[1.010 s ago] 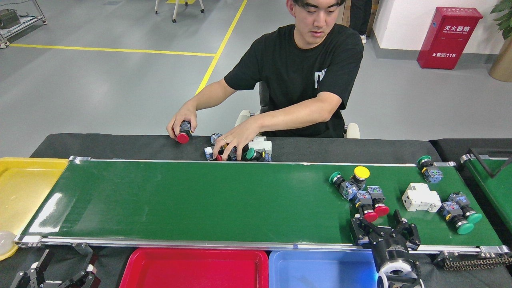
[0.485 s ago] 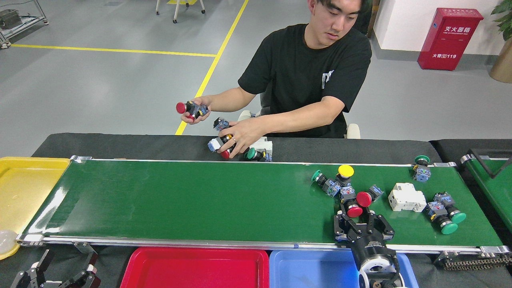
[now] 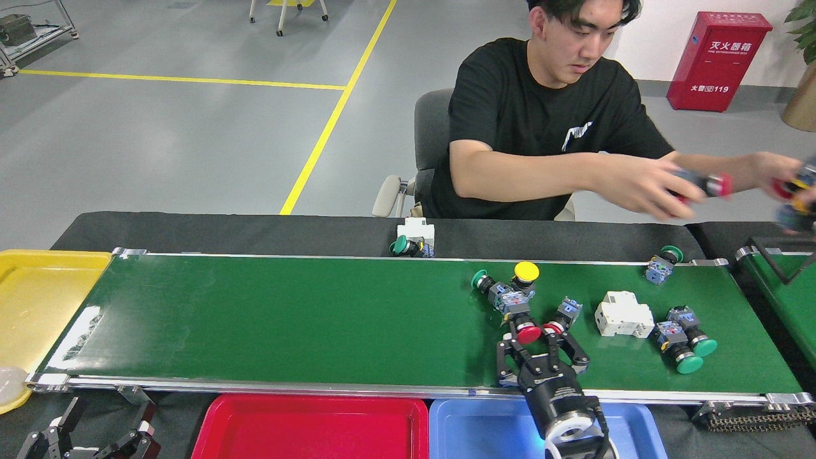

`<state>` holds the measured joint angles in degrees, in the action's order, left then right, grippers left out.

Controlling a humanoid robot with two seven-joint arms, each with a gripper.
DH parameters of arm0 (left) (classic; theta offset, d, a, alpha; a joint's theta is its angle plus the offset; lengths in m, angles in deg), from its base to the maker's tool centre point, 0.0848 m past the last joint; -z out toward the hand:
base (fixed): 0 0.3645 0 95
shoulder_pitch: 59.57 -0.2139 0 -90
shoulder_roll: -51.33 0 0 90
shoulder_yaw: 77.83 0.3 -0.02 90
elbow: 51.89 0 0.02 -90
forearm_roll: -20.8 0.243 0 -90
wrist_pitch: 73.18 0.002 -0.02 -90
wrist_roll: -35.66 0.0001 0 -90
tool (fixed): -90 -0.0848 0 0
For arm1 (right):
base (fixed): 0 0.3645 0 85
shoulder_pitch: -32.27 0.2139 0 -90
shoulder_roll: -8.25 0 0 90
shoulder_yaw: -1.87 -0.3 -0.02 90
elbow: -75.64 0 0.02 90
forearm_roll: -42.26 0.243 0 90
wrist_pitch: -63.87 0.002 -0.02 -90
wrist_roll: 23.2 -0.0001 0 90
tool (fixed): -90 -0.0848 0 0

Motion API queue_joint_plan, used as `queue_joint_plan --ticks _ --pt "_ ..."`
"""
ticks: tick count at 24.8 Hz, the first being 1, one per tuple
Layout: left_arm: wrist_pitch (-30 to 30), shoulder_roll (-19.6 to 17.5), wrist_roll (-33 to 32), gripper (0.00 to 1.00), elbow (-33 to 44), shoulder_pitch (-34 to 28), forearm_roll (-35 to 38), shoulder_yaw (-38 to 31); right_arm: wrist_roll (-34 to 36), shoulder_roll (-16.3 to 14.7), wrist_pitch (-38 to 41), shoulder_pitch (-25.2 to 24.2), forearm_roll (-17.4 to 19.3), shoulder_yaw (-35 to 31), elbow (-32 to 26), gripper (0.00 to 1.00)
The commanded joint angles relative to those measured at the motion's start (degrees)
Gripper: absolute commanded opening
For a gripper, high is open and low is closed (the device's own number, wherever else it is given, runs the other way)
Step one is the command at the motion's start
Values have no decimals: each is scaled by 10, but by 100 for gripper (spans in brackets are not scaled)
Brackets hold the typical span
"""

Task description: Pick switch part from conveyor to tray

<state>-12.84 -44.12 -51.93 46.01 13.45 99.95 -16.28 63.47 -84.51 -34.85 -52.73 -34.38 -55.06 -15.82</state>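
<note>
Nearest you, your left gripper [image 3: 89,440] sits low at the bottom-left corner, off the belt, fingers spread and holding nothing. Your right gripper [image 3: 540,344] reaches up over the blue tray [image 3: 484,424] and the near rail onto the conveyor [image 3: 287,319], jaws closing around a red-capped switch part [image 3: 528,331]; contact with the fingers cannot be confirmed. Against half a second ago, that gripper has slid left along the belt, and the whole cluster of parts has travelled left with it. Just beyond, a yellow-capped switch [image 3: 526,272] and a green-capped one [image 3: 481,280] lie touching the cluster; a white breaker block [image 3: 623,314] lies to the right. The red tray [image 3: 309,426] sits beside the blue, the yellow tray [image 3: 38,299] at the belt's left end. Farther off, the person [image 3: 554,127] has swung both hands from the belt's middle toward the right end, parts in hand, blurred. The red cabinet [image 3: 717,60] reads "119" under Chinese characters.
</note>
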Motion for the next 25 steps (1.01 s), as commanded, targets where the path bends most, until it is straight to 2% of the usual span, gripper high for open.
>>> queue_joint_plan --ticks 1,2,4,7,11,13,16,18,19,22,25 --pt "0 -5 4 100 5 5 0 -2 10 9 3 7 -25 74 -10 8" --pt "0 -5 4 100 5 5 0 -2 19 14 3 8 -48 110 -4 30" --pt "0 -5 4 100 6 7 0 -1 47 36 3 7 -84 154 15 100" --pt "-1 -4 4 100 6 7 1 -1 52 59 5 7 -86 165 41 100" --pt "-8 -3 3 100 7 7 1 -1 54 56 -2 4 -83 155 34 100" --pt "-11 -2 3 100 8 7 1 -1 54 50 -33 -18 -81 99 10 100" --pt "-26 -3 2 100 14 8 1 1 73 50 -134 -64 -78 10 -4 100" --pt "-49 -5 1 100 21 19 1 24 106 50 -211 -81 -69 -27 -5 100" --pt "-61 -8 0 100 23 28 1 41 112 49 -235 -87 -52 -42 -4 100" --pt "-81 -15 -7 100 23 54 3 95 112 47 -253 -83 -6 -49 1 100" --pt "-72 -12 -62 100 31 96 4 159 108 50 -256 -78 -6 -49 1 100"
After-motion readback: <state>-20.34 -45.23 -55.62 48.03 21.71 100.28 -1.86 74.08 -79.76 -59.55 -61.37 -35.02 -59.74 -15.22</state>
